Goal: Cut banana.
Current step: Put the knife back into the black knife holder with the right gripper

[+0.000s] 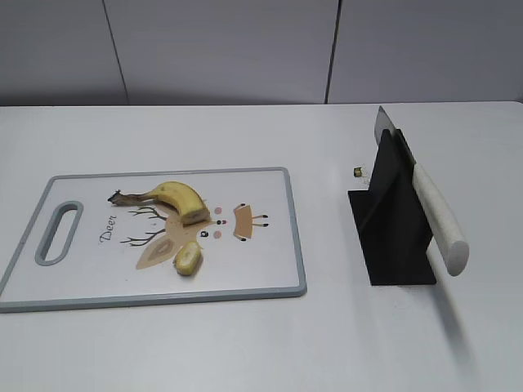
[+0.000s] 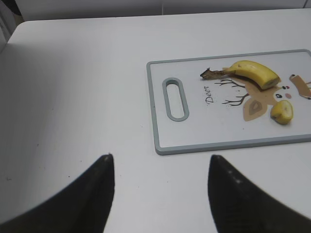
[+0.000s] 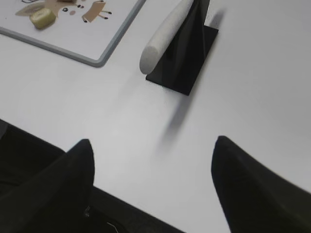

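A yellow banana (image 1: pixel 176 199) with its stem lies on the white cutting board (image 1: pixel 270 261); a cut-off end piece (image 1: pixel 188 259) lies just in front of it. Both show in the left wrist view, the banana (image 2: pixel 252 73) and the piece (image 2: pixel 282 111). A knife with a white handle (image 1: pixel 440 220) rests in a black stand (image 1: pixel 391 220) to the right of the board. My left gripper (image 2: pixel 160 160) is open and empty over bare table in front of the board's left end. My right gripper (image 3: pixel 153 145) is open and empty near the table's front edge, in front of the knife handle (image 3: pixel 163 34). Neither gripper shows in the exterior view.
The board (image 2: pixel 228 143) has a grey rim, a handle slot (image 2: pixel 173 98) at its left end and a deer drawing. A small dark scrap (image 1: pixel 357 171) lies on the table beside the stand. The table's front edge (image 3: pixel 126 194) runs under my right gripper.
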Available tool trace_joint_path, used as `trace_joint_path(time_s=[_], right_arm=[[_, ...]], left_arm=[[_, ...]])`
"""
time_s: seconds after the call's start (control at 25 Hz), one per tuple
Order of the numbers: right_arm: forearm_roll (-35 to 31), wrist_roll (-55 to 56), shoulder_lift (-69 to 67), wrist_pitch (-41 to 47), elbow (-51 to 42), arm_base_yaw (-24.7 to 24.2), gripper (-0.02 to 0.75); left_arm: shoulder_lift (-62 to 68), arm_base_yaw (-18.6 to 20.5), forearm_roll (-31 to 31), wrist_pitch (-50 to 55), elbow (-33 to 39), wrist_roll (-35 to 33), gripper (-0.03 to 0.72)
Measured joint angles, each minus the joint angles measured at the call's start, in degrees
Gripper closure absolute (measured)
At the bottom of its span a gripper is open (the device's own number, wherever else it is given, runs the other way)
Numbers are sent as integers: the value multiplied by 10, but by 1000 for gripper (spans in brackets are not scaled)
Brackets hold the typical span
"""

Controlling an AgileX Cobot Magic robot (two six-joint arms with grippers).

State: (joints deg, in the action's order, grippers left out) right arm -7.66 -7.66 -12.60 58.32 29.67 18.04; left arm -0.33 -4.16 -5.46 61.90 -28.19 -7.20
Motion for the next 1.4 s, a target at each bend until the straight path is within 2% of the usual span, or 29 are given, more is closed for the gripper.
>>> trace_joint_path(time_s=[0.56,0.84,0.96,1.24,1.4], right_arm=[[12,23,119,16,-10,0,168],[13,23,129,17,-10,-6,168],[13,24,129,17,-10,-30,168],[13,24,129,17,-10,-121,168],[13,24,129,17,-10,-140,168]], left_arm=[[0,0,0,0,0,0,98],[0,0,0,0,0,0,98],[0,2,0,0,0,0,98],[0,2,0,0,0,0,98],[0,2,0,0,0,0,98]])
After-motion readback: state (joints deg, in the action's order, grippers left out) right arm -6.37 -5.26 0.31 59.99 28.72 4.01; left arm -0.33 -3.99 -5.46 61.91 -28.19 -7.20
